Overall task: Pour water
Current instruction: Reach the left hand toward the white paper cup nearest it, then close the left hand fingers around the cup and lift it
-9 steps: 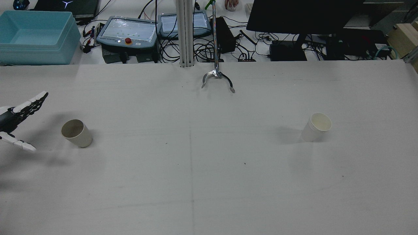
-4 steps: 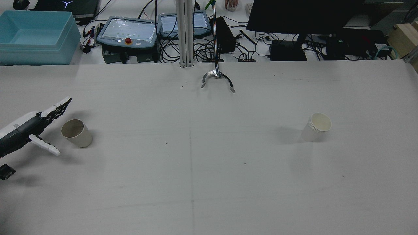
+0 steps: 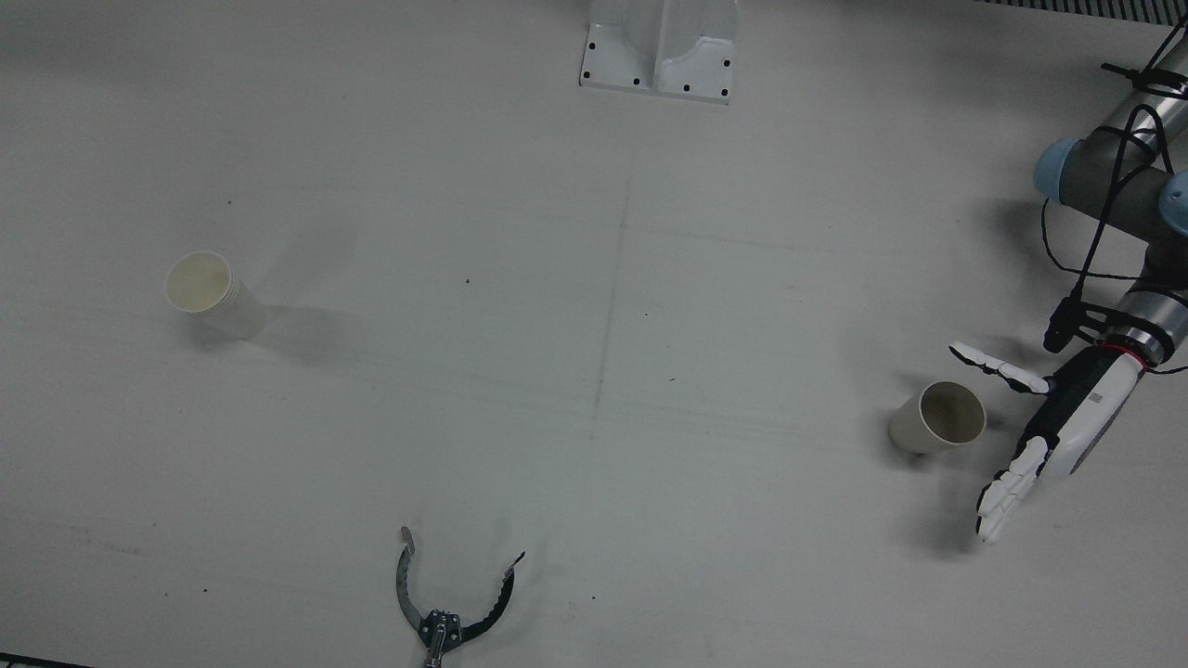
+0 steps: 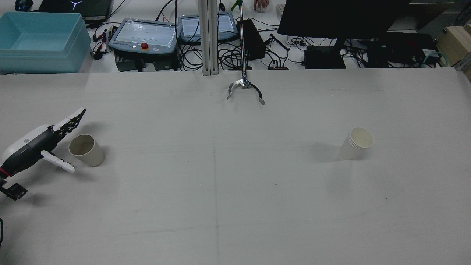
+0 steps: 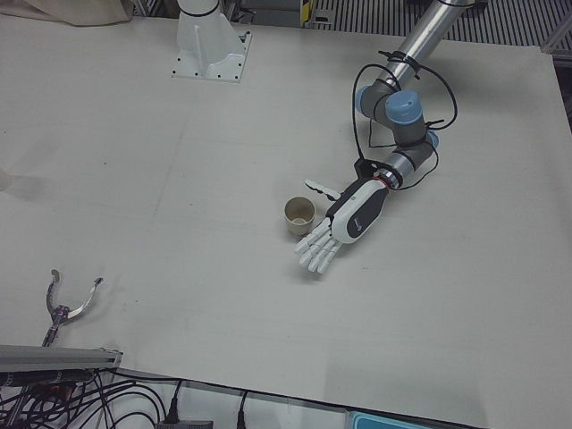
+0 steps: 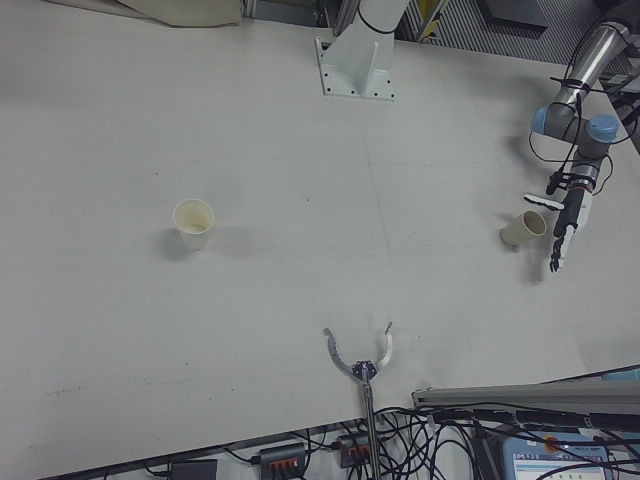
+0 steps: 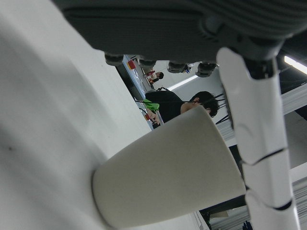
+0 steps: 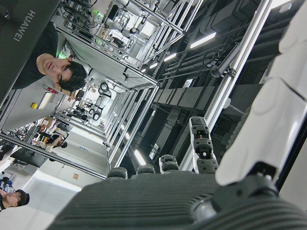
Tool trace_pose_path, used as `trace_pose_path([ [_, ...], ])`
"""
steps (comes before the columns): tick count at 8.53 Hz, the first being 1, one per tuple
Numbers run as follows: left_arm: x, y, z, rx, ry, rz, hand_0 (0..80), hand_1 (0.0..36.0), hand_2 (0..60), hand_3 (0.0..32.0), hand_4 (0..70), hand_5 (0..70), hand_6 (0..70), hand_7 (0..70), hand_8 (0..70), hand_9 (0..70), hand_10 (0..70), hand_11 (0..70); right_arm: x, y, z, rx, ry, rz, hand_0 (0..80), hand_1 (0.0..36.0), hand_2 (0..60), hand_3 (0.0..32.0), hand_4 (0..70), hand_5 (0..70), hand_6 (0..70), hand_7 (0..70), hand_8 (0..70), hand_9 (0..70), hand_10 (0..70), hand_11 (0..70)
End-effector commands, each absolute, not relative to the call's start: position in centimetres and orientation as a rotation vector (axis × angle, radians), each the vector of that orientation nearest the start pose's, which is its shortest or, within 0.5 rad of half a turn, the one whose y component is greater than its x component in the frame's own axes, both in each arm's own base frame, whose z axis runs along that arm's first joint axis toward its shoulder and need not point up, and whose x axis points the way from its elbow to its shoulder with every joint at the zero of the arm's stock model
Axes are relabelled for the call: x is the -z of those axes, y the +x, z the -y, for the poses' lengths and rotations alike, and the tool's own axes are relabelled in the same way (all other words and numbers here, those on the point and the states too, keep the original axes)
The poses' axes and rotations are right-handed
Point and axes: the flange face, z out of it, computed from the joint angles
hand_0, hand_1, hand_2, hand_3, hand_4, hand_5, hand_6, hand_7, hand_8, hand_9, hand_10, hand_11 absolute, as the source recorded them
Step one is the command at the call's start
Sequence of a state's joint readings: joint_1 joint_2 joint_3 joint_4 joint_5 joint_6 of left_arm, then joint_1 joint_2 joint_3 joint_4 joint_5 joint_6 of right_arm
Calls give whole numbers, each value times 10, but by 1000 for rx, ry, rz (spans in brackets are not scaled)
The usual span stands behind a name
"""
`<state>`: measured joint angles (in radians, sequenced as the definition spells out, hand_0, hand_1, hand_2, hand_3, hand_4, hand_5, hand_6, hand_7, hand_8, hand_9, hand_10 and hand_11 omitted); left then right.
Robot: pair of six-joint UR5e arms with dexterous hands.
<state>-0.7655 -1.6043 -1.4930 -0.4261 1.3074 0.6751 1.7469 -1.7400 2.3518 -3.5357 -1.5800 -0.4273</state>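
A beige cup (image 4: 86,149) stands upright on the left part of the white table (image 4: 235,206). My left hand (image 4: 40,143) is open just to its left, thumb on the near side and fingers on the far side, not touching it. The cup and hand also show in the front view (image 3: 937,417) (image 3: 1058,422) and the left-front view (image 5: 299,214) (image 5: 347,217). In the left hand view the cup (image 7: 168,177) fills the space before the palm. A white paper cup (image 4: 356,142) stands far right. My right hand (image 8: 192,191) shows only in its own view, open and empty, facing the ceiling.
A metal grabber claw (image 4: 244,90) on a pole rests at the table's far middle edge. A blue bin (image 4: 40,40), teach pendants (image 4: 143,35) and a monitor (image 4: 342,16) stand beyond the table. An arm pedestal (image 3: 661,46) sits at the robot side.
My left hand has moved right from the table's left edge up to the beige cup, staying open. Both cups have not moved.
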Motion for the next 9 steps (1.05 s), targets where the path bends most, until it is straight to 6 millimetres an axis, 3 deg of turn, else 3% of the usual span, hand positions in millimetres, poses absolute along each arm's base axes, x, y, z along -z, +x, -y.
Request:
trace_pose_path([
  [1, -661, 286, 480, 1272, 44, -2214, 531, 164, 31, 114, 63, 12, 0, 24, 0, 3, 0, 0, -436, 192, 344, 2076, -778, -2472, 474, 110, 44, 42, 135, 96, 22, 84, 0, 2, 0, 0],
  [3, -645, 299, 492, 1259, 45, -2231, 530, 161, 24, 118, 63, 11, 0, 25, 0, 0, 0, 0, -438, 191, 345, 2083, -779, -2468, 473, 109, 43, 38, 141, 97, 26, 87, 0, 3, 0, 0],
  [4, -649, 320, 489, 1249, 13, -2215, 528, 159, 18, 116, 63, 20, 0, 29, 0, 1, 0, 0, -441, 191, 346, 2092, -775, -2461, 473, 108, 42, 38, 141, 97, 27, 89, 0, 3, 0, 0],
  [5, -650, 328, 491, 1248, 8, -2210, 530, 162, 24, 114, 65, 28, 0, 29, 0, 1, 0, 0, -442, 191, 346, 2097, -774, -2458, 473, 107, 41, 32, 143, 96, 29, 89, 0, 3, 0, 0],
  [7, -645, 326, 491, 1250, 0, -2216, 537, 174, 47, 118, 60, 34, 0, 27, 0, 0, 0, 0, -442, 192, 346, 2092, -778, -2459, 473, 107, 40, 26, 143, 94, 29, 91, 0, 4, 0, 0],
  [9, -644, 326, 491, 1252, -5, -2217, 576, 217, 76, 110, 59, 49, 0, 31, 0, 3, 0, 0, -442, 191, 346, 2093, -777, -2461, 472, 105, 41, 18, 148, 94, 32, 91, 0, 4, 0, 0],
])
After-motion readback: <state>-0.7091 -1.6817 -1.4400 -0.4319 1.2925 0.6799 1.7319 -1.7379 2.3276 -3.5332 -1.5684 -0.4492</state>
